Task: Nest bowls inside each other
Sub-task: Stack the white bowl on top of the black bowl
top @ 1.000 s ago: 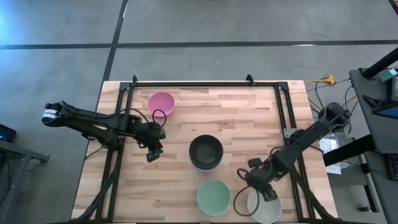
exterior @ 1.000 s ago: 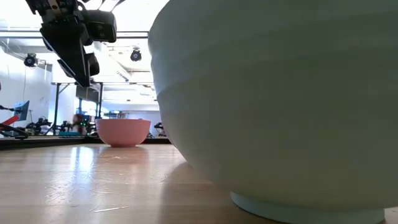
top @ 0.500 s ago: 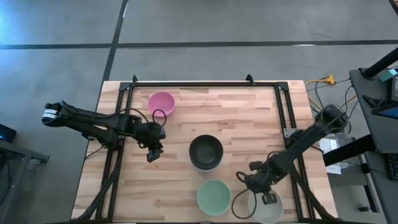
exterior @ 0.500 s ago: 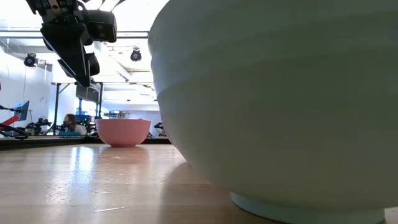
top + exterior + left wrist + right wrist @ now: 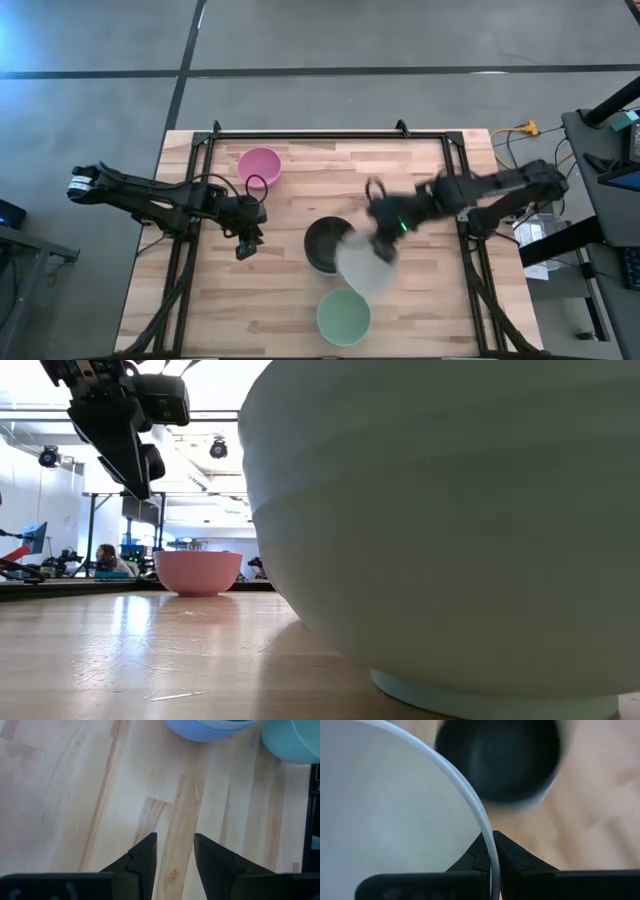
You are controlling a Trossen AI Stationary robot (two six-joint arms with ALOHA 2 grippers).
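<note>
Four bowls show. Right gripper [image 5: 491, 851] pinches the white bowl [image 5: 362, 265] by its rim, apparently aloft at the black bowl's [image 5: 325, 243] four o'clock. Thin rim hold could slip. Mint bowl [image 5: 343, 316] crowds six o'clock; pink bowl [image 5: 259, 165] sits clear at ten. Left gripper [image 5: 174, 851] idles, fingers parted.

The right arm was stretched from the table's right edge toward its middle, and its gripper [image 5: 378, 243] was pinched on the rim of a white bowl [image 5: 364, 264]. The left gripper [image 5: 246, 245] was held over the table's left side, fingers slightly parted.
</note>
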